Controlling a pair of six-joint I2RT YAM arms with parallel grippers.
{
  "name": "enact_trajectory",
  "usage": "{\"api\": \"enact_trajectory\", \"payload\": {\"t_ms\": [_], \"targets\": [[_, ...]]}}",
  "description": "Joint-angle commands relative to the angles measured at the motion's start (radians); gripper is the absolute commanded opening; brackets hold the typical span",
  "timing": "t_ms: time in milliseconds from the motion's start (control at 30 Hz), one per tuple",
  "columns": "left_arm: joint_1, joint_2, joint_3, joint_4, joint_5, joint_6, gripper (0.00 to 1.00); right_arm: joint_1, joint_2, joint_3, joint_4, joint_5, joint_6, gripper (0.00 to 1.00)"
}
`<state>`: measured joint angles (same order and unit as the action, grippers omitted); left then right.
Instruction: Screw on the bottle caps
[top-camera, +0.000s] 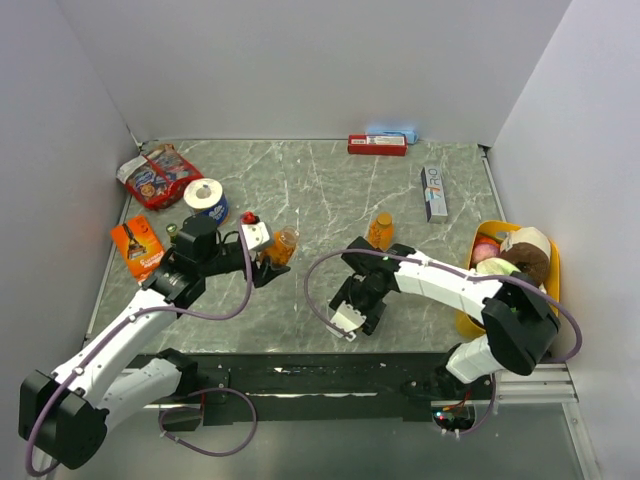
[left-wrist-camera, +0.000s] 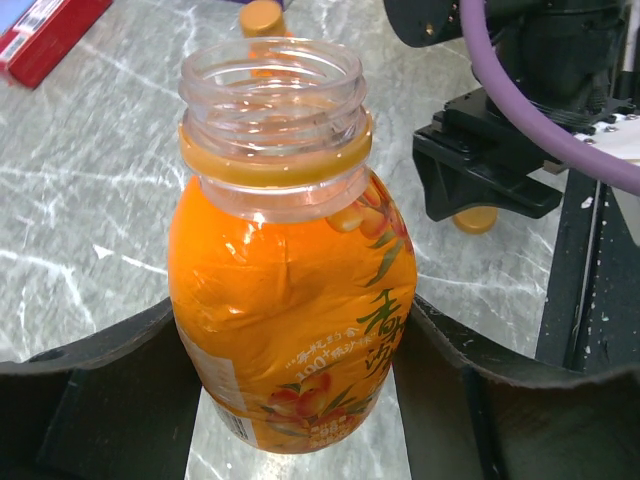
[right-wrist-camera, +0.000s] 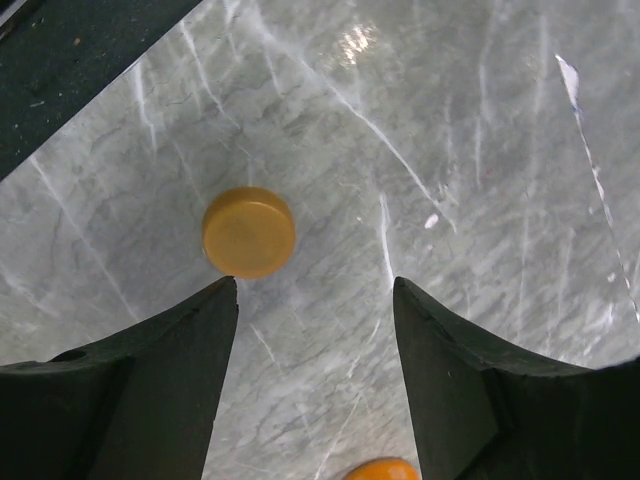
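The first bottle (top-camera: 284, 245) is held between the fingers of the left gripper (top-camera: 276, 258), left of centre over the tabletop (top-camera: 330, 190). The second bottle (top-camera: 380, 230) is set to its right, further back. The first cap (right-wrist-camera: 248, 232) is laid on the tabletop below the parted right gripper (right-wrist-camera: 315, 300), just beyond one fingertip. The second cap (right-wrist-camera: 375, 468) is laid nearby.

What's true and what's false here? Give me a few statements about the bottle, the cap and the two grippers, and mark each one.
1. The left gripper holds an orange bottle with its neck uncapped. True.
2. The right gripper is shut on an orange cap. False: its jaws are open and the cap lies on the marble table, beyond the fingertips, not gripped.
3. A toilet-paper roll stands on the table's left side. True.
4. The red box lies at the table's near edge. False: it lies at the far edge.
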<state>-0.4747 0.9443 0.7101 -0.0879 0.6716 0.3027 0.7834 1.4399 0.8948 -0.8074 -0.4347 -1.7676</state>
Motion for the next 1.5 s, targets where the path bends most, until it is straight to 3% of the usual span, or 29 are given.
{"api": "enact_trajectory", "payload": {"t_ms": [0,300,967,1133,1267,1467], "targets": [[0.031,-0.029,-0.023,0.02,0.008,-0.037,0.01,0.008,0.034,0.001,-0.035,0.004,-0.101,0.7],[0.07,-0.026,-0.023,0.042,0.011,-0.053,0.01,0.008,0.077,-0.008,-0.076,0.004,-0.112,0.68],[0.071,-0.002,-0.029,0.068,0.011,-0.07,0.01,0.014,0.157,0.012,-0.079,-0.001,-0.032,0.52],[0.071,0.001,-0.027,0.066,0.013,-0.066,0.01,0.016,0.163,0.023,-0.076,-0.006,-0.01,0.46],[0.071,0.002,-0.043,0.079,0.017,-0.063,0.01,0.014,0.146,0.05,-0.076,-0.016,0.037,0.34],[0.056,0.008,-0.073,0.022,0.054,0.102,0.01,-0.074,0.005,0.22,-0.24,-0.085,0.164,0.29]]}}
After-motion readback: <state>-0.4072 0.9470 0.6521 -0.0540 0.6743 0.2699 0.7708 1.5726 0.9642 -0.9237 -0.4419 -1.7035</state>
